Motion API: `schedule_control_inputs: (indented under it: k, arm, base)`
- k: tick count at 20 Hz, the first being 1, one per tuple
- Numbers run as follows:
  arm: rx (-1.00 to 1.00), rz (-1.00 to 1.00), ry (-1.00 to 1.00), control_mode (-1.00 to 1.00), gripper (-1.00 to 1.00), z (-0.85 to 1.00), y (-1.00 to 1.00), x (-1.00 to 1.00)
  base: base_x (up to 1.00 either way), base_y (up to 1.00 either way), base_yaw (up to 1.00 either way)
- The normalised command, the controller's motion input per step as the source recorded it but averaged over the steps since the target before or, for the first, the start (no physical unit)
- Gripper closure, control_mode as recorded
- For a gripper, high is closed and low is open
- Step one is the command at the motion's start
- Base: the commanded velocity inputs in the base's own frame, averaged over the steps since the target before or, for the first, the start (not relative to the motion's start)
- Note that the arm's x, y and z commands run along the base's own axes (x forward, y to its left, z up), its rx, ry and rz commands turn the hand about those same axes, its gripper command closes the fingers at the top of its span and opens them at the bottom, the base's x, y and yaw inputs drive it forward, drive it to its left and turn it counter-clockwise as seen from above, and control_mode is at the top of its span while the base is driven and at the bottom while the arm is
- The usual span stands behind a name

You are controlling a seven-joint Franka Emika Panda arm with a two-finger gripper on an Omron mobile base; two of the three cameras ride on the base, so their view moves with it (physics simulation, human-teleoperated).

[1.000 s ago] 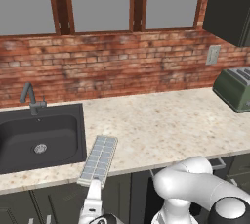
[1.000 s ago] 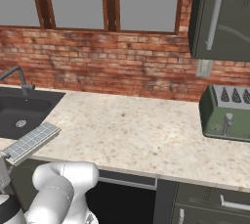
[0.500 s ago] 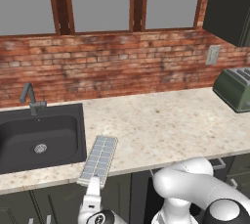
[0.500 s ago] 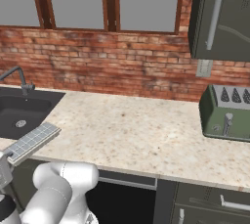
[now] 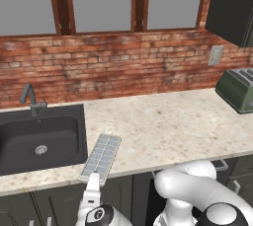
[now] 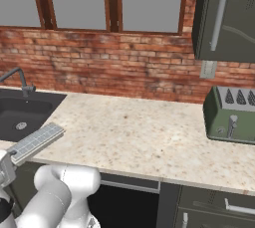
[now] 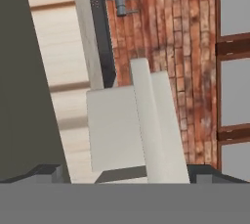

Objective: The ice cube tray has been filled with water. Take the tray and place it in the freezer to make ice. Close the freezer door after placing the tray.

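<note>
One ice cube tray lay on the speckled counter just right of the black sink, its near end poking out past the counter's front edge. From the right base view the tray looked slightly raised at that near end, though I could not be sure it had left the stone. The gripper sat right at that overhanging short end, low in front of the cabinets. Through the hand view the tray showed edge-on between the finger tips, but how wide the claw stood, and whether it truly pinched the rim, I cannot tell.

By my judgement the tray was light and stiff, a thin plastic thing, yet it carried water in open cells, so any tilt would likely spill. A hold on one short end would leave the long body hanging out as a lever; keeping it level would matter more than grip strength. A green toaster stood well apart, far right.
</note>
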Motion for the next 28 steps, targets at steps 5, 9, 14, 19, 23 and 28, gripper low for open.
schedule_control_inputs:
  k: [5, 9, 14, 19, 23, 28]
  arm:
    - [0.00, 0.00, 0.00, -1.00, 1.00, 0.00, 0.00, 0.10]
    - [0.00, 0.00, -0.01, -1.00, 1.00, 0.01, 0.00, -0.02]
    - [0.00, 0.01, -0.11, -1.00, 1.00, 0.41, 0.00, -0.29]
    - [0.03, 0.00, -0.12, -1.00, 1.00, 0.87, -0.12, -0.18]
    - [0.20, 0.00, -0.02, -1.00, 1.00, 1.00, -0.33, -0.01]
    - [0.43, 0.00, 0.00, -1.00, 1.00, 1.00, -0.66, 0.00]
  base:
    - [0.00, 0.00, 0.00]
    - [0.00, 0.00, 0.00]
    - [0.00, 0.00, 0.00]
    - [0.00, 0.00, 0.00]
    - [0.00, 0.00, 0.00]
    - [0.00, 0.00, 0.00]
